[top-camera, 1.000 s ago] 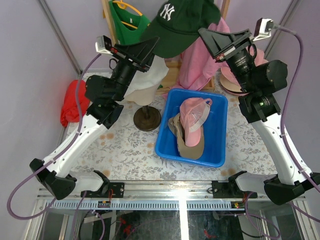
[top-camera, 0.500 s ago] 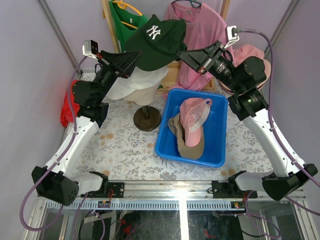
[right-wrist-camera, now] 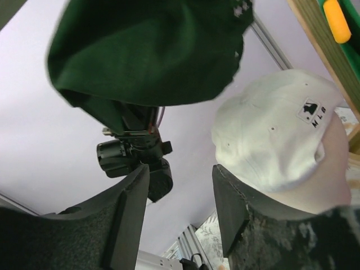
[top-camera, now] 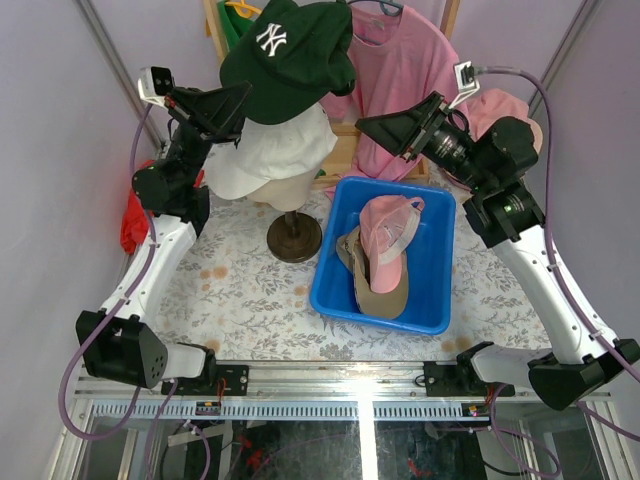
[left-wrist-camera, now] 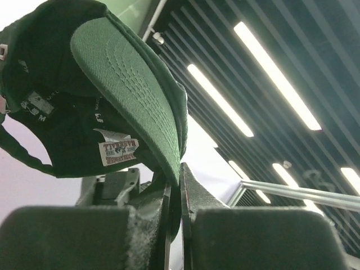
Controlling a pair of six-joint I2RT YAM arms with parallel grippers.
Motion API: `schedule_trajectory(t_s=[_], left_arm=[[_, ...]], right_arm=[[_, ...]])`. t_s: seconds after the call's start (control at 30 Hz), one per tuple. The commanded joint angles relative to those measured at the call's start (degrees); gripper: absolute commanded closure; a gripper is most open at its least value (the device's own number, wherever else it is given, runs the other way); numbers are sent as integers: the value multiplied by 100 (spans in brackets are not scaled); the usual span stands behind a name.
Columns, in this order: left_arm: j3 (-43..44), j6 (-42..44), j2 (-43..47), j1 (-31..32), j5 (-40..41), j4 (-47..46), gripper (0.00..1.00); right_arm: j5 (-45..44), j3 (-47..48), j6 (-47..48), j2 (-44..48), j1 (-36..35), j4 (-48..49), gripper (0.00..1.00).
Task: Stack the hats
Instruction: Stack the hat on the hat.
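The left gripper (top-camera: 240,98) is clamped tight on the brim of the dark green cap (top-camera: 288,50). From its wrist you can see the fingers (left-wrist-camera: 197,197) pressed together on the brim's edge, and the cap (left-wrist-camera: 129,95) rises above them with its underside showing. It is held up high, over the white cap (top-camera: 275,150) that sits on the mannequin head (top-camera: 290,192). The right wrist view shows a gap between the green cap (right-wrist-camera: 146,50) and the white one (right-wrist-camera: 270,135). The right gripper (top-camera: 365,124) stands close by on the other side with its jaws parted and nothing between them (right-wrist-camera: 180,185). Down on the table, the blue bin (top-camera: 435,305) holds a pink cap (top-camera: 390,225) lying on a tan cap (top-camera: 385,290). A pink shirt (top-camera: 400,70) hangs behind
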State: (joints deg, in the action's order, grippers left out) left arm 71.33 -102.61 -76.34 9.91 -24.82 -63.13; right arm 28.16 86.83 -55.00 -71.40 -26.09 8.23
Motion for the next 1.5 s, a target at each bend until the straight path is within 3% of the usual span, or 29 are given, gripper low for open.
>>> schedule_trajectory(t_s=[0.0, 0.27, 0.57, 0.7, 0.87, 1.07, 1.27, 1.47], left_arm=[[16, -482, 5, -139, 16, -946, 100], [-311, -963, -213, -244, -19, -1509, 100], [-248, -1192, -525, -240, -104, -1826, 100], [-217, -1188, -606, -242, -132, -1840, 100], [-142, -1083, -633, -244, -229, -1685, 100], [20, -1025, -712, -243, -243, -1564, 100], [24, -1042, -756, -237, -111, -1533, 100], [94, -1041, -740, -228, -74, -1352, 100]], right_arm=[[119, -115, 326, 167, 31, -103, 43], [-56, -431, 185, 154, 187, 205, 34], [213, -148, -322, -565, 185, 756, 34], [100, 86, -133, -733, 17, 614, 33], [-352, 360, 413, -810, -282, 259, 32], [-1218, 568, 1731, -636, -860, -586, 32], [-2043, 198, 2732, -330, -1289, -742, 45], [-3121, 423, 4186, -464, -2354, -569, 59]])
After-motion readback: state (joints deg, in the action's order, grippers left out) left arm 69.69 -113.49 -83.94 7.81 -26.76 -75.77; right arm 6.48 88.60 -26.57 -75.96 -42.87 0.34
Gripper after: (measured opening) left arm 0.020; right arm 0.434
